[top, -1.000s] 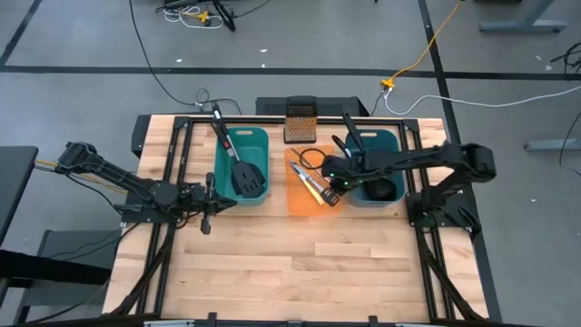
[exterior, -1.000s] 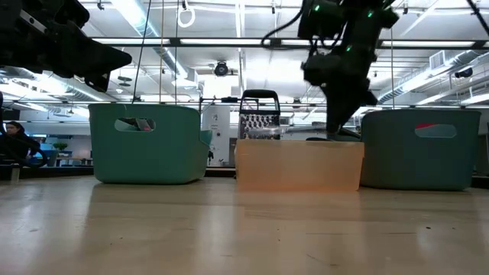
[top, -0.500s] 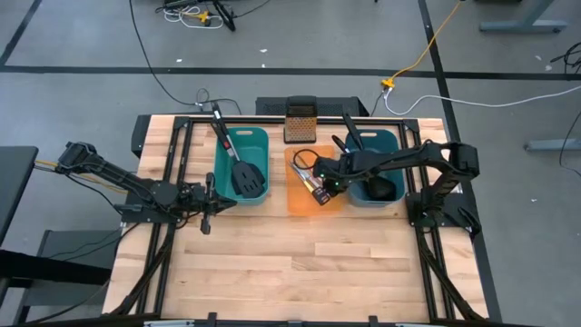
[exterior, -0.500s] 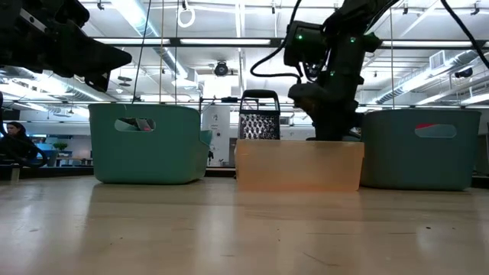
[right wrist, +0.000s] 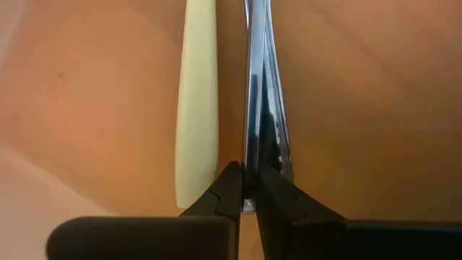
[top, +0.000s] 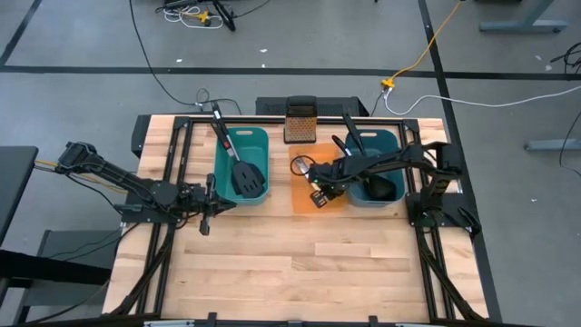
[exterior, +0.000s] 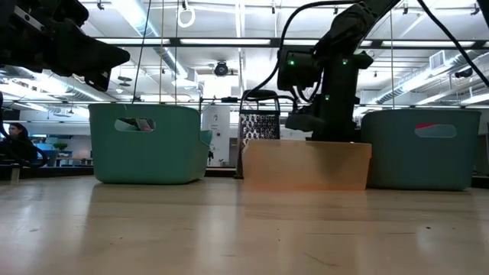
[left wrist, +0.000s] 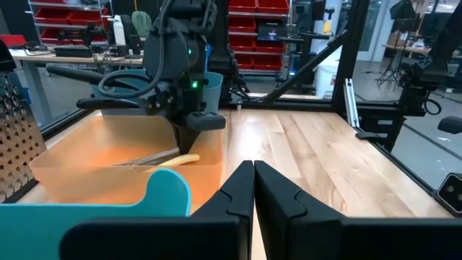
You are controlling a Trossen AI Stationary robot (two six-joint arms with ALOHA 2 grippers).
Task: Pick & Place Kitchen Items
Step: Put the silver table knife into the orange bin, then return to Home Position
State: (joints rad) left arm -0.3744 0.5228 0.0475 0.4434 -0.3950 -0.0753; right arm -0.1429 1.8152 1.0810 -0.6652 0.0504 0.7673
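Knives lie in the orange bin (top: 331, 202) between the two teal bins, and the right gripper (right wrist: 244, 193) is down inside it, its fingers pinched on the end of one slim silver knife (right wrist: 260, 108). This knife runs straight away from the fingers, along the gripper's own line, with the yellow-handled knife (right wrist: 197, 101) just beside and parallel. The left gripper (left wrist: 253, 189) waits well apart, near the left teal bin (top: 243, 167), fingers pressed together on nothing.
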